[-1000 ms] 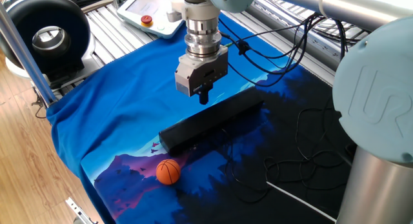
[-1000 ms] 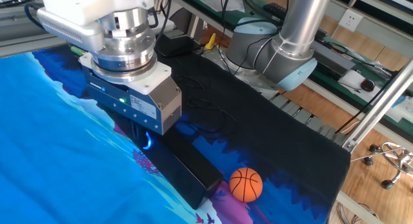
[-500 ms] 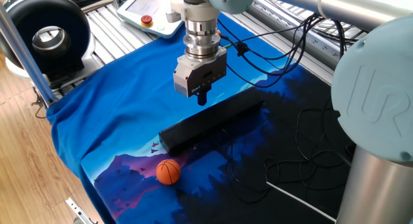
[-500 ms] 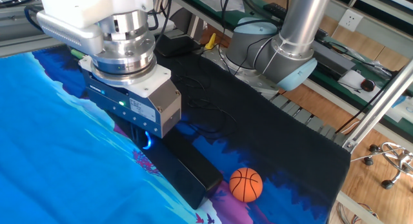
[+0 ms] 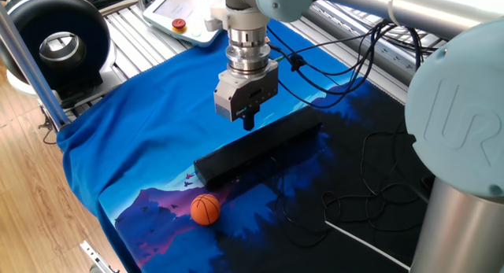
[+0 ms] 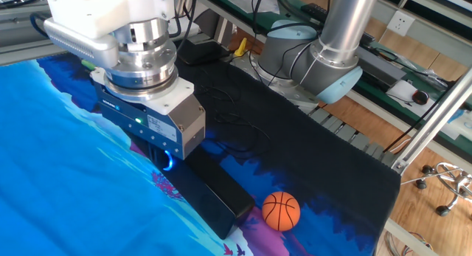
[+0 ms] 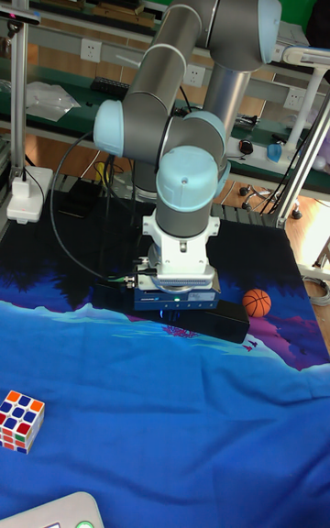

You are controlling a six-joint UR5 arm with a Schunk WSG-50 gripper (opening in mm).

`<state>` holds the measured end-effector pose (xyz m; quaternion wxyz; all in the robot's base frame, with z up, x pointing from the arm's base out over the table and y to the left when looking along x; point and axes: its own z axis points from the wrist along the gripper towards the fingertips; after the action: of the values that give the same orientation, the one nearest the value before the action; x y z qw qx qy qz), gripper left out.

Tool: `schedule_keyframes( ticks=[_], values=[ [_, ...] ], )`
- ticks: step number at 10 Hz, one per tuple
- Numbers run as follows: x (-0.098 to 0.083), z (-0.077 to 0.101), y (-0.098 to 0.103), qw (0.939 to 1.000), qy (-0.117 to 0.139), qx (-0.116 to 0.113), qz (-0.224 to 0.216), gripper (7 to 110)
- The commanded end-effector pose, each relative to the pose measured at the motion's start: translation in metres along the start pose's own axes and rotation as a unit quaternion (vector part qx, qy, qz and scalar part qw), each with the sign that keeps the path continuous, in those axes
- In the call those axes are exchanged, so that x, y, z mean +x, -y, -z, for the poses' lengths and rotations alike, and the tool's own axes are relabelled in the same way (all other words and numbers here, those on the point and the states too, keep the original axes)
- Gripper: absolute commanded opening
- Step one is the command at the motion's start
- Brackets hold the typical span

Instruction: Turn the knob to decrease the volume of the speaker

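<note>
The speaker (image 5: 260,151) is a long matte-black bar lying at an angle on the blue cloth, also seen in the other fixed view (image 6: 214,193) and the tall view (image 7: 231,319). My gripper (image 5: 249,122) points down at a slight tilt over the bar's far half, its dark fingers close together and touching the top face. The knob is hidden under the fingers in every view. The gripper body (image 6: 151,119) covers the fingertips in the other fixed view. In the tall view the gripper (image 7: 176,306) sits around the bar's middle.
A small orange ball (image 5: 205,209) lies near the speaker's near end. A big round black ring device (image 5: 59,45) stands at the back left. Thin black cables (image 5: 378,171) trail over the dark cloth. A colour cube (image 7: 20,419) rests at the cloth's front left.
The gripper body has lowered slightly while staying over the same spot on the speaker. Speaker and ball have not moved.
</note>
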<state>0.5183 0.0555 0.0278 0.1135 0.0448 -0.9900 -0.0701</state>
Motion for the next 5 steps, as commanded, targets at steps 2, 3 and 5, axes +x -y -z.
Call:
schedule_keyframes(
  ticks=[2,3,5],
  values=[
    [0.0,-0.0019,0.0019,1.0,0.002,-0.003,0.0,7],
    [0.0,-0.0019,0.0019,1.0,0.002,-0.003,0.0,7],
    [0.0007,-0.0035,0.0027,1.0,0.002,-0.002,0.0,7]
  ],
)
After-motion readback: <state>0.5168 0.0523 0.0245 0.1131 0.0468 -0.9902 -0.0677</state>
